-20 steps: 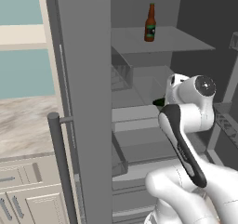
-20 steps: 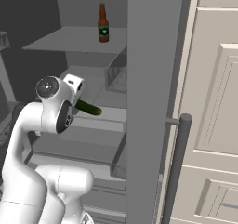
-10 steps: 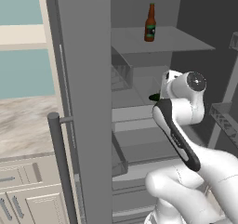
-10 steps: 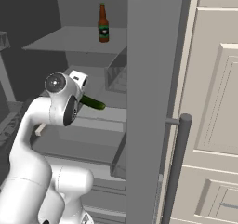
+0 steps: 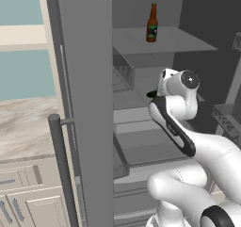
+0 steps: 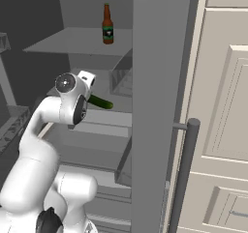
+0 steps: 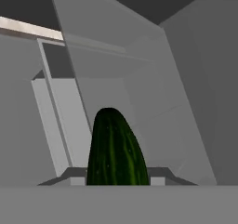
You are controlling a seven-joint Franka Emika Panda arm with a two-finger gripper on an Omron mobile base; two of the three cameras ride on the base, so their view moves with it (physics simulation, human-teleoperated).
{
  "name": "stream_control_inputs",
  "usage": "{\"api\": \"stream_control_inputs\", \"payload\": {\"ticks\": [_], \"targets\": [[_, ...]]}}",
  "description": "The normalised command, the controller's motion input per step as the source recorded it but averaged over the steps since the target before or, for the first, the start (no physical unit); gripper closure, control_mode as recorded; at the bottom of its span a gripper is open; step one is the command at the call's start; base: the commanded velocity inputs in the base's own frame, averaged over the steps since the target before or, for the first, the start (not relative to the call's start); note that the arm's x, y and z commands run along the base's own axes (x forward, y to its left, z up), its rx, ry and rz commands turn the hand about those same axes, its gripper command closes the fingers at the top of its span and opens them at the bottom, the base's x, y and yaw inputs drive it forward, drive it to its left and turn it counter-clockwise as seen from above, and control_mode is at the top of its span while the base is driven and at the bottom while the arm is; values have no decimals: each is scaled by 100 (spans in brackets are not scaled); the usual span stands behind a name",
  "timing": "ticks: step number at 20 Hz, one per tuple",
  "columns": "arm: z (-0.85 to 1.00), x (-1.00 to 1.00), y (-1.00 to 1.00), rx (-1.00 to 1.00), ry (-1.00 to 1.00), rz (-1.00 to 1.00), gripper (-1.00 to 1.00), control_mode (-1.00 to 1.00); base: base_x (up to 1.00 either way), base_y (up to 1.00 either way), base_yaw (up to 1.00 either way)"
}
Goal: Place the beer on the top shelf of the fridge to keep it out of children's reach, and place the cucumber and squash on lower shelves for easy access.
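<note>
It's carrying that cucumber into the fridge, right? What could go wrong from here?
The cucumber sticks out far past the gripper, so its free end might bump a shelf edge or the clear bin nearby. It is round, so once released it could roll off the shelf. A high swing might also knock the beer standing upright above.

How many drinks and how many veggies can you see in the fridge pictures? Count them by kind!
Beer bottles: 1, the beer standing on the top shelf of the fridge.
Cucumbers: 1, the cucumber, held in the gripper.
Total: 2
</note>
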Motion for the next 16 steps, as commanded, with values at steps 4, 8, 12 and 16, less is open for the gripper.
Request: {"api": "stream_control_inputs", "payload": {"ticks": [4, 8, 12, 16], "targets": [[-9, 46, 0, 0, 0, 0, 100, -100, 0, 0, 0], [-13, 44, 0, 0, 0, 0, 100, -100, 0, 0, 0], [-19, 41, 0, 0, 0, 0, 100, -100, 0, 0, 0], [-19, 40, 0, 0, 0, 0, 100, -100, 0, 0, 0]]}}
